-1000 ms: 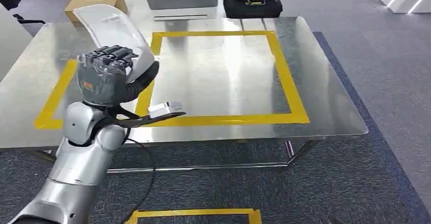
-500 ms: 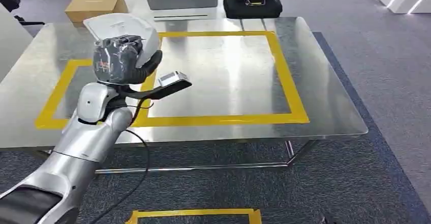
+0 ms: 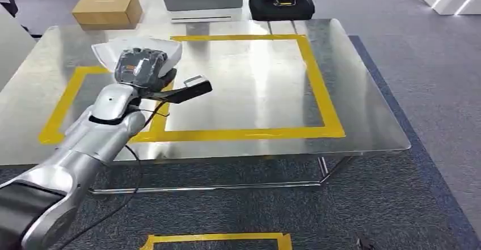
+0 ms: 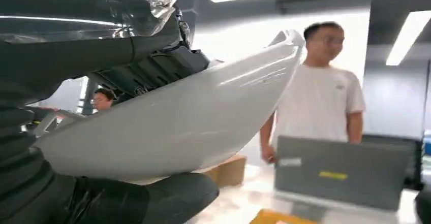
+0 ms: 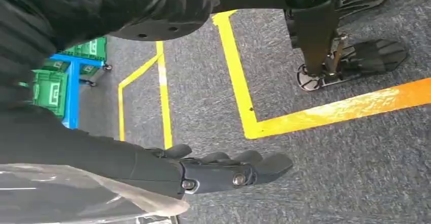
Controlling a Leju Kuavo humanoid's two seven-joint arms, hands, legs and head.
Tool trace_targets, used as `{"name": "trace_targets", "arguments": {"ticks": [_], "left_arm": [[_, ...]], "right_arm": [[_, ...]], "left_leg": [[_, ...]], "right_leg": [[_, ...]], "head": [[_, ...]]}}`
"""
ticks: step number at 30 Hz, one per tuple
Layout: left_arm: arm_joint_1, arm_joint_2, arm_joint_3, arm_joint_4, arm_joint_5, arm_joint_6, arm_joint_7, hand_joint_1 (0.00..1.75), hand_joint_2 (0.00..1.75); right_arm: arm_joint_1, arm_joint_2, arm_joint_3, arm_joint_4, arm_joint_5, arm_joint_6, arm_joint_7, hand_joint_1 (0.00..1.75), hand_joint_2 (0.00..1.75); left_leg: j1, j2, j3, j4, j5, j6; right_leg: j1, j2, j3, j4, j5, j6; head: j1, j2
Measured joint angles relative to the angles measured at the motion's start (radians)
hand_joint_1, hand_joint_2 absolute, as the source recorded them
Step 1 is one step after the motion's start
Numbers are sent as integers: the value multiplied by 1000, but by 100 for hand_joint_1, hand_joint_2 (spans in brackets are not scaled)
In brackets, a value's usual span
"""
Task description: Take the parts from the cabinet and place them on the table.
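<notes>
Left hand [image 3: 139, 66] has carried the white curved panel [image 3: 136, 50] forward and lower, over the worktop [image 3: 363, 91] beside the yellow tape square [image 3: 317, 91]. Fingers clamped on it; release looks near. Right hand [image 5: 223, 170] hangs empty, fingers loosely extended.

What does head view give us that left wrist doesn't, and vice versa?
Head view alone: a wide view of the steel table with its yellow tape frame, the whole black bag beyond it, and the left arm reaching over the table. Left wrist view alone: a person in a white shirt standing behind the grey case. Both: the left hand holding the white part, the cardboard box, and the grey case.
</notes>
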Motion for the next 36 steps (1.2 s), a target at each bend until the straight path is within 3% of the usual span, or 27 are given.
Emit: {"name": "trace_targets", "arguments": {"ticks": [11,16,22,27,36], "left_arm": [[-21,8,-46,89,-47,-101,51,175,175],[-25,6,-77,116,-73,-206,64,175,175],[-28,5,-98,135,-74,-235,66,175,175],[-36,2,-124,151,-100,-365,97,175,175],[-37,-3,-153,174,-113,-404,118,175,175]], "right_arm": [[-8,0,0,0,12,3,0,0,175],[-15,0,0,0,18,5,0,0,175],[-17,0,0,0,19,6,0,0,175],[-19,-1,0,0,29,8,0,0,175],[-20,-2,0,0,36,8,6,0,175]], "left_leg": [[0,0,0,0,0,0],[0,0,0,0,0,0],[0,0,0,0,0,0],[0,0,0,0,0,0],[0,0,0,0,0,0]], "right_leg": [[0,0,0,0,0,0],[0,0,0,0,0,0],[0,0,0,0,0,0],[0,0,0,0,0,0],[0,0,0,0,0,0]], "head": [[0,0],[0,0],[0,0],[0,0],[0,0]]}}
